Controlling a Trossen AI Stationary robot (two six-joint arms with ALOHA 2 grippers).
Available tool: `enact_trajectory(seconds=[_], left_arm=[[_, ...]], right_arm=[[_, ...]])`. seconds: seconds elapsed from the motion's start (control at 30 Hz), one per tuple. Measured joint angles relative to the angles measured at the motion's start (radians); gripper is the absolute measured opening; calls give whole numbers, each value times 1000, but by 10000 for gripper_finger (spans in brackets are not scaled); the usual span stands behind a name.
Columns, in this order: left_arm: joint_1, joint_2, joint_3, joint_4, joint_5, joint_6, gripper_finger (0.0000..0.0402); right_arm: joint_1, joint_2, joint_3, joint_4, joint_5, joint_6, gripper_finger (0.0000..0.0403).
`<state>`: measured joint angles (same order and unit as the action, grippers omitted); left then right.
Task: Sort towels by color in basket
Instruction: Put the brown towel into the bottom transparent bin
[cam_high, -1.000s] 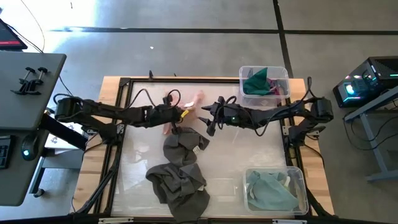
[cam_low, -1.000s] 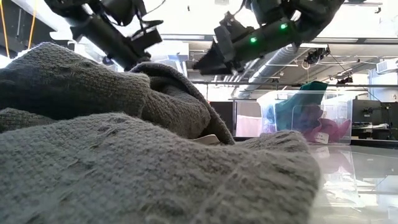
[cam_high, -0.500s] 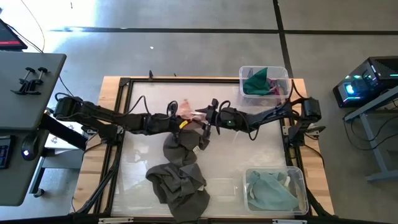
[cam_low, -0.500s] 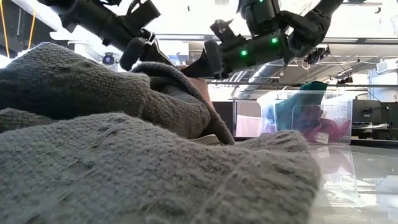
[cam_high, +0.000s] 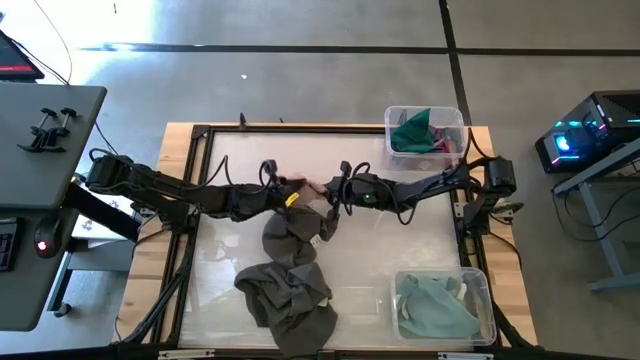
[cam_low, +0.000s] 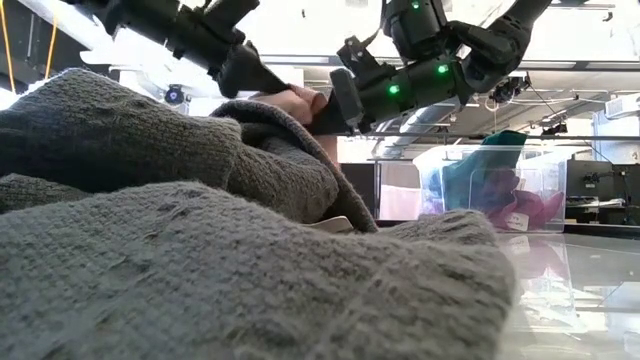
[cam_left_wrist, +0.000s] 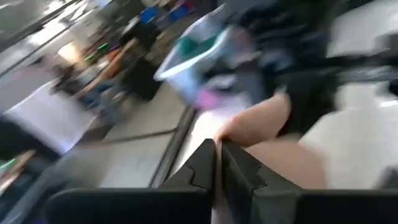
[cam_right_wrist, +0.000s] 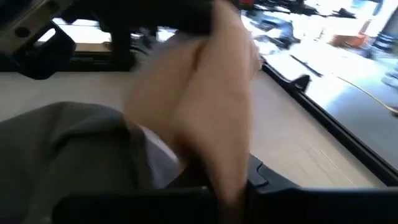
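A peach-pink towel (cam_high: 312, 186) is held up over the middle of the table between my two grippers. My left gripper (cam_high: 300, 190) reaches in from the table's left and is shut on it. My right gripper (cam_high: 328, 190) reaches in from the right and is shut on it too. In the low view the towel (cam_low: 298, 100) shows as a small bunch between the two gripper tips. Two dark grey towels (cam_high: 293, 232) (cam_high: 288, 295) lie crumpled on the table just nearer than the grippers. My left gripper pinches a bunched part of the peach-pink towel (cam_left_wrist: 235, 134) between its two fingers, coming nearly level from the table's left. The towel is lifted clear of the table. Which edge or how many layers it has, I cannot tell. My right gripper pinches the towel's other side (cam_right_wrist: 214, 165) between its two fingers, coming from the table's right and slanting slightly down. The cloth rises bunched in front of the fingers (cam_right_wrist: 261, 177) and hides their tips. The towel hangs above the grey towel (cam_right_wrist: 62, 149).
A clear basket (cam_high: 425, 112) at the far right holds dark green and magenta towels. A second clear basket (cam_high: 478, 285) at the near right holds pale mint towels. The grey towels (cam_low: 200, 250) fill the low view's foreground. A black frame (cam_high: 200, 200) borders the table.
My left gripper has carried the peach-pink towel toward the table's right and turned at the wrist. My right gripper has come down and toward the left gripper, and its spread fingers have shut on the towel.
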<state>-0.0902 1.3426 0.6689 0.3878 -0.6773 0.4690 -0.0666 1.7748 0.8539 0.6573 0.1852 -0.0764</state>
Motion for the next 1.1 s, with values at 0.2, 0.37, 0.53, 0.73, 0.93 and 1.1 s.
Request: enact_trajectory(seconds=[0.2,0.37,0.53,0.73,0.93,1.1], left_arm=[[43,-42,1,-119,-194,-67,80],[111,-61,1,-245,-198,-144,113],[170,-61,0,-323,-151,-178,116],[205,-61,-57,-217,-61,-126,111],[214,-61,-97,-155,0,-119,111],[214,-61,-114,-102,41,-112,111]], right_arm=[[60,-50,-2,-94,158,24,5],[153,-141,-2,-110,290,7,6],[265,-285,11,-186,494,-61,4],[404,-483,141,-581,627,-7,3],[536,-571,485,-1273,642,453,3],[592,-543,801,-1620,516,768,3]])
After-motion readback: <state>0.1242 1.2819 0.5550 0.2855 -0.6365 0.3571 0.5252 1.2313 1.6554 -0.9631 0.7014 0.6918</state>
